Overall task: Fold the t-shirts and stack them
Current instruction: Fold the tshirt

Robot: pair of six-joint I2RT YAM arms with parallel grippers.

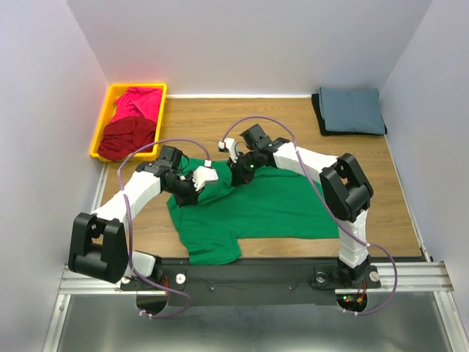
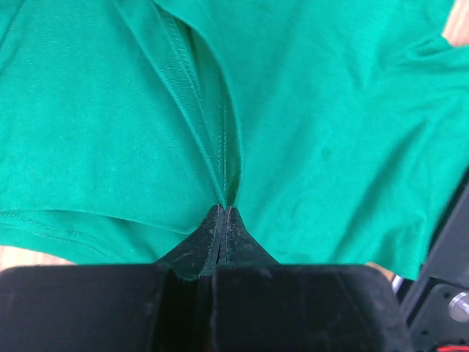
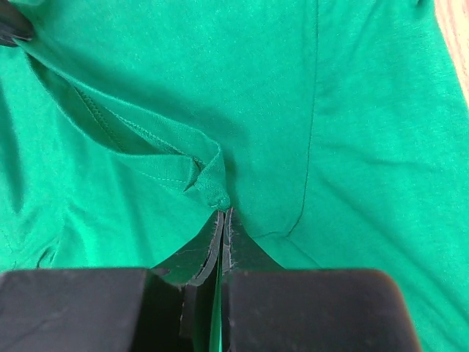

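A bright green t-shirt [image 1: 256, 205] lies spread on the wooden table in front of both arms. My left gripper [image 1: 192, 185] is shut on a hemmed fold of it [image 2: 220, 147] near the shirt's far left edge. My right gripper [image 1: 236, 170] is shut on a bunched hem corner [image 3: 209, 180] in from the far edge, with a strip of green cloth showing between its fingers [image 3: 242, 249]. A magenta pink t-shirt [image 1: 139, 103] and a dark red t-shirt [image 1: 128, 138] lie crumpled in the yellow bin. A folded slate blue-grey t-shirt [image 1: 352, 110] rests on a black one [image 1: 318, 110] at the back right.
The yellow bin [image 1: 103, 117] sits at the back left corner. White walls close in the table on three sides. The black rail with the arm bases [image 1: 249, 275] runs along the near edge.
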